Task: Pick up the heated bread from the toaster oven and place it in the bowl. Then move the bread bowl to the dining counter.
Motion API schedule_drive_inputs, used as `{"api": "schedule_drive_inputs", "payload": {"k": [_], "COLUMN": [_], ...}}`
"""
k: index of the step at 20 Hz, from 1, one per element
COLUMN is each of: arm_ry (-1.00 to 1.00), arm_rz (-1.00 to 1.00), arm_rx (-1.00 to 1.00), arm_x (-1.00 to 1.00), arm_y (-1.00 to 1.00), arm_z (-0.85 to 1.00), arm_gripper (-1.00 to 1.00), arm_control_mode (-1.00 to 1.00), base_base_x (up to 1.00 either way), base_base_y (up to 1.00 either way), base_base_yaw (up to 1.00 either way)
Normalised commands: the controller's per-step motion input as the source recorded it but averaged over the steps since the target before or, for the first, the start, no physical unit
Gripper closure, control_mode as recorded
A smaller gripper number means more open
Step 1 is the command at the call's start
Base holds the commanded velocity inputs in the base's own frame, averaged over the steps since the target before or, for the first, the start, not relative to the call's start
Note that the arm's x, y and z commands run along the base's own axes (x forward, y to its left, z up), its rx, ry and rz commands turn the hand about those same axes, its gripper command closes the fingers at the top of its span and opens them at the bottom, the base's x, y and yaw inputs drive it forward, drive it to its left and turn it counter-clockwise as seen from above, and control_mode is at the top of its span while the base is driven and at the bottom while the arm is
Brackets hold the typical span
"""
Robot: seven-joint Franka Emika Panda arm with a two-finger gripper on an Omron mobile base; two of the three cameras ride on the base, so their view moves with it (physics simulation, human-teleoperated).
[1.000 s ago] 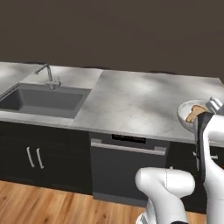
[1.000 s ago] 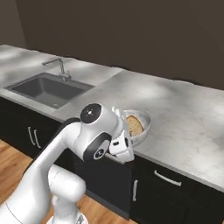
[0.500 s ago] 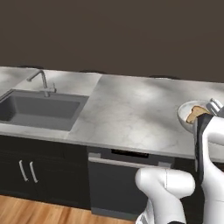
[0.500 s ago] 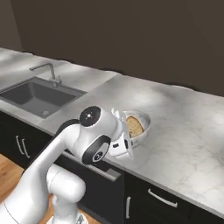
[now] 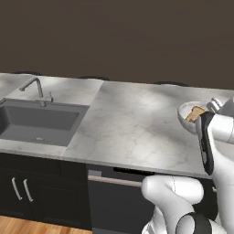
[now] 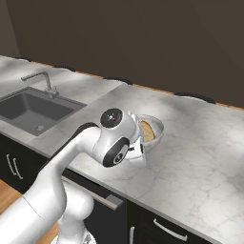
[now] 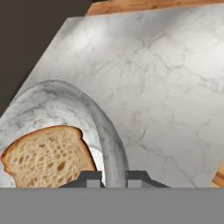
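Note:
The round white-grey speckled bowl (image 7: 65,103) is held over the dining counter (image 7: 166,83), and I cannot tell whether it touches the stone. My gripper (image 7: 113,178) is shut on the bowl's near rim, one fingertip inside and one outside. The bread (image 7: 48,157), golden-brown crust and pale porous face, lies in the bowl. From the left base the bowl (image 5: 186,112) with the bread (image 5: 196,113) sits at the counter's (image 5: 132,123) right end, by my gripper (image 5: 213,106). From the right base the bowl (image 6: 156,129) and bread (image 6: 147,129) peek out behind my arm. The toaster oven is out of view.
A dark grey inset sink (image 5: 36,121) with a curved faucet (image 5: 36,87) lies at the counter's left; from the right base, the sink (image 6: 28,109) and faucet (image 6: 45,81). Dark cabinets and a dishwasher front (image 5: 114,196) sit below. A dark wall stands behind. Wood floor (image 7: 144,5) lies past the counter's far edge.
The whole scene has slid left and drawn a little closer in both base views, so the base has driven. The bowl with the bread stays in my shut gripper.

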Motion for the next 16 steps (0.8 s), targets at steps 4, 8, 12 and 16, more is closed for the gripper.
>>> {"api": "schedule_drive_inputs", "payload": {"k": [4,8,12,16], "arm_ry": [0.09,0.12,0.00,-0.08], "arm_rz": [0.00,-0.03,-0.01,0.00], "arm_rx": [0.19,0.05,0.00,-0.04], "arm_x": [1.00,1.00,0.94,0.88], "arm_y": [0.13,0.42,0.26,0.26], "arm_z": [-0.21,-0.24,-0.47,-0.73], "arm_gripper": [1.00,1.00,1.00,1.00], "arm_control_mode": [-1.00,-1.00,-1.00,-1.00], "base_base_x": [0.00,0.00,0.00,0.00], "base_base_y": [0.00,0.00,0.00,0.00], "base_base_yaw": [0.00,0.00,0.00,0.00]}}
